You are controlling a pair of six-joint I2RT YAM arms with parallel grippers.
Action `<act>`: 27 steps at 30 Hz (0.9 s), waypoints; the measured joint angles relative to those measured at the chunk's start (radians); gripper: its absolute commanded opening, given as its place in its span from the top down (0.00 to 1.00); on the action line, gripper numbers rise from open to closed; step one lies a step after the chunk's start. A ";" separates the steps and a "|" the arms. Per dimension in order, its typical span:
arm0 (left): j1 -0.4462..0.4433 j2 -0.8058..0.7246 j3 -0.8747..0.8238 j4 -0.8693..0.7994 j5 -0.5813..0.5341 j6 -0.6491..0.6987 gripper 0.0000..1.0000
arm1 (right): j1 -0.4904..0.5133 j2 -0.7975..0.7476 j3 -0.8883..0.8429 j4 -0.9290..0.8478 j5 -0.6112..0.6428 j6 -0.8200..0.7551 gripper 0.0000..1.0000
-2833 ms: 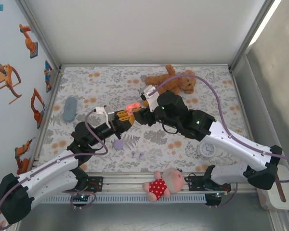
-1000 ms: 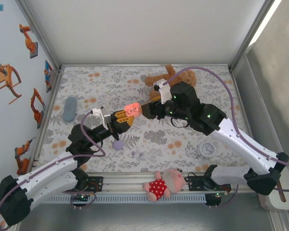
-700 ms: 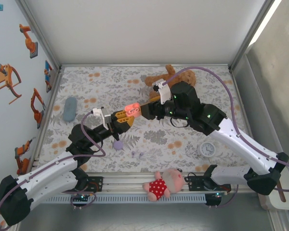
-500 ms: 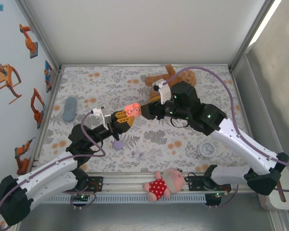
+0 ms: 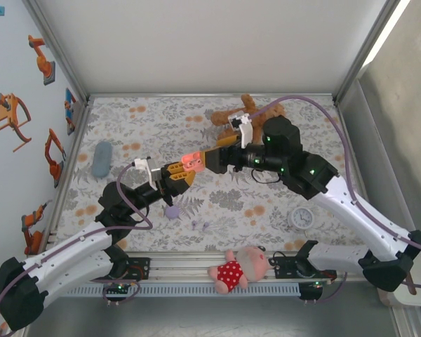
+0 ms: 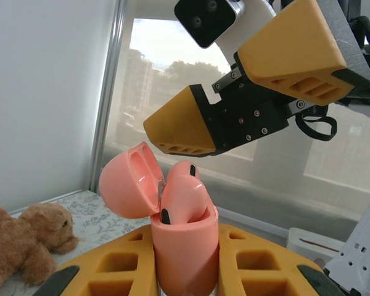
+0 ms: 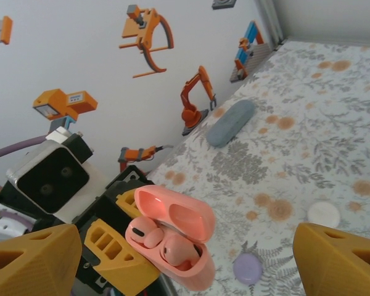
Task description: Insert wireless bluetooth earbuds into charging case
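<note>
Case [image 6: 185, 246] clenched upright in left pincer [image 5: 184, 170] w/ lid open for loading; earbuds [image 7: 172, 248] sit inside; right pincer [image 5: 212, 160] released, empty, just beside it.

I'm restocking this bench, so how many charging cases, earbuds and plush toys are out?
Charging cases: 3 (coral case, lilac case, white case)
Earbuds: 4 (2 pink earbuds in the coral case, 2 lilac earbuds on the mat)
Plush toys: 2 (brown bear, pink doll)
Total: 9
</note>
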 measured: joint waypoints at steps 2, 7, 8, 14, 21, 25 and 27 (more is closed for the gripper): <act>0.000 0.000 0.000 0.000 0.004 0.000 1.00 | 0.000 0.024 0.000 0.014 -0.050 0.011 0.10; 0.000 0.000 0.000 0.000 0.010 0.000 1.00 | 0.000 0.074 -0.001 0.039 -0.145 0.032 0.10; 0.000 0.000 0.000 0.000 0.010 0.000 1.00 | 0.000 0.077 -0.002 0.041 -0.156 0.035 0.11; 0.000 0.000 0.000 0.000 0.010 0.000 1.00 | 0.000 0.078 -0.002 0.064 -0.208 0.047 0.16; 0.000 0.000 0.000 0.000 0.010 0.000 1.00 | -0.001 0.078 -0.002 0.086 -0.229 0.046 0.19; 0.000 0.000 0.000 0.000 0.010 0.000 1.00 | -0.001 0.077 -0.002 0.088 -0.230 0.045 0.20; 0.000 0.000 0.000 0.000 0.010 0.000 1.00 | -0.001 0.074 -0.005 0.090 -0.228 0.044 0.20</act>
